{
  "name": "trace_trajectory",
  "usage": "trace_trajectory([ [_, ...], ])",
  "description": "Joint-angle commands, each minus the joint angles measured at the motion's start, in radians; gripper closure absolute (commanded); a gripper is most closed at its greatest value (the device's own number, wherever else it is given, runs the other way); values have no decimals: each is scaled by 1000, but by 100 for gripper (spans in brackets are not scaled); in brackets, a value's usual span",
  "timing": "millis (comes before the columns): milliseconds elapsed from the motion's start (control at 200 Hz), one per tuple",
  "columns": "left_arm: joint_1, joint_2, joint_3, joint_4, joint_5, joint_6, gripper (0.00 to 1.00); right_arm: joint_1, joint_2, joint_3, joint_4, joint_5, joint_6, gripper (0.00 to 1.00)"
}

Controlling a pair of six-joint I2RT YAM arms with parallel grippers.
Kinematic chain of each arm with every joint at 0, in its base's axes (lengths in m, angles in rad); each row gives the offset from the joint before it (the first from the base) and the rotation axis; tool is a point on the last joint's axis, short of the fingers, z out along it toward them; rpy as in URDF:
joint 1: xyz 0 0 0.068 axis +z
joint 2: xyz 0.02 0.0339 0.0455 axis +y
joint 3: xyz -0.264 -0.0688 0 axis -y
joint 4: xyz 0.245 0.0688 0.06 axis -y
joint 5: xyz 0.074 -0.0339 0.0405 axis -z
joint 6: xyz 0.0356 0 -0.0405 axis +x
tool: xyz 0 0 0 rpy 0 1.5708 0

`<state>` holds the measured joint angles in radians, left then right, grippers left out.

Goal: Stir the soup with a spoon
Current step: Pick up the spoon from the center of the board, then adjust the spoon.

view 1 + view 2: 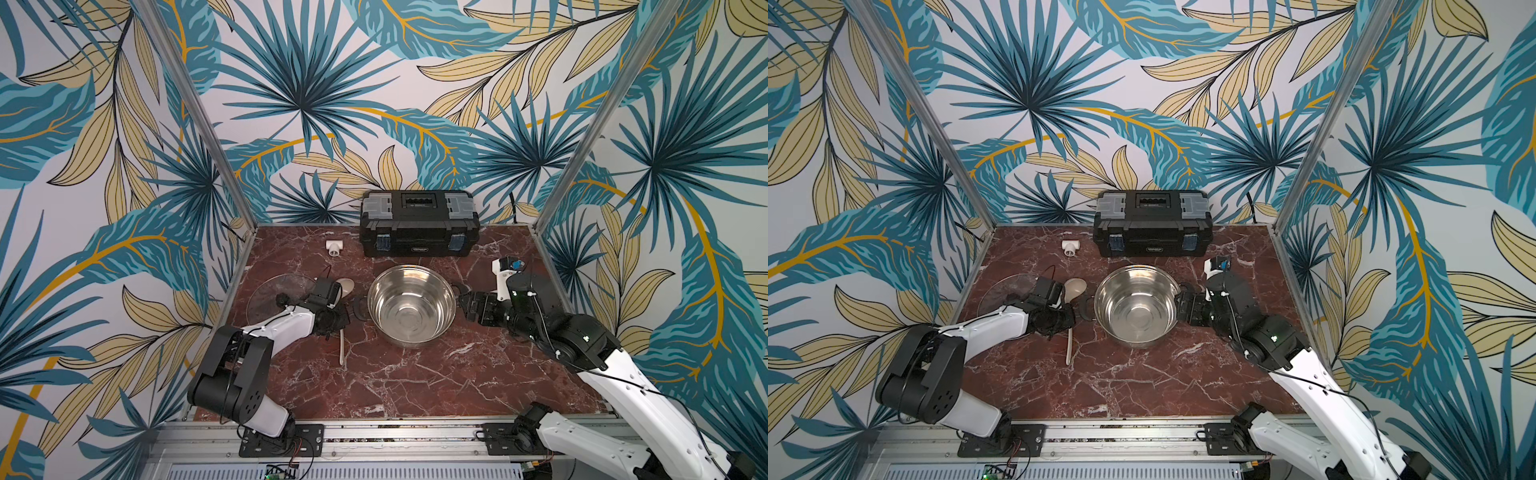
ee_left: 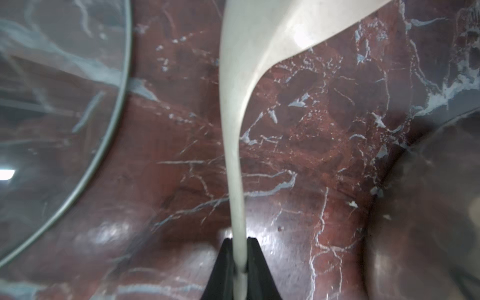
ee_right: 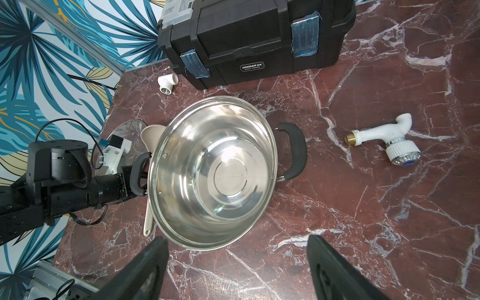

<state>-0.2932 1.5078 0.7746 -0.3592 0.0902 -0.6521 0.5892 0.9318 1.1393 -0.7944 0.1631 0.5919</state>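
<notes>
Found spoon (image 1: 342,349) lying on table (image 1: 415,374) between glass lid (image 1: 272,295) and pot (image 1: 436,299), left gripper (image 2: 239,240) clamped on its mid-handle, right gripper (image 3: 236,239) wide apart and empty beside pot; judged light, stiff, slick plastic, apt to swivel in so narrow a pinch.

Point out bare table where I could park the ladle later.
Free: the red marble table front, between the stainless steel pot and the front rail. Crowded: the gap between the round glass lid and pot, where the left gripper clamps the cream plastic ladle.

The right tool (image 3: 236,241) stands wide open near the steel pot (image 3: 187,155), spoon (image 3: 148,220) just beside it.
</notes>
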Motion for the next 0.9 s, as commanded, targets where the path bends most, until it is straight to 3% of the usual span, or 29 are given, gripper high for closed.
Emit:
trace_trajectory([
  [0, 28, -112, 12, -97, 7, 29, 100, 4, 16, 18, 1, -23, 4, 11],
  [160, 86, -312, 113, -226, 49, 45, 100, 6, 55, 49, 52, -99, 8, 11],
  [321, 128, -429, 226, -178, 202, -44, 100, 51, 107, 38, 255, -224, 77, 11],
  [521, 132, -494, 257, 86, 359, -351, 100, 172, 189, 9, 615, -310, 178, 13],
  [726, 133, -541, 170, 404, 376, -701, 100, 283, 278, 11, 842, -359, 215, 15],
  [897, 132, -568, 127, 524, 361, -873, 100, 294, 305, -6, 976, -392, 274, 18],
])
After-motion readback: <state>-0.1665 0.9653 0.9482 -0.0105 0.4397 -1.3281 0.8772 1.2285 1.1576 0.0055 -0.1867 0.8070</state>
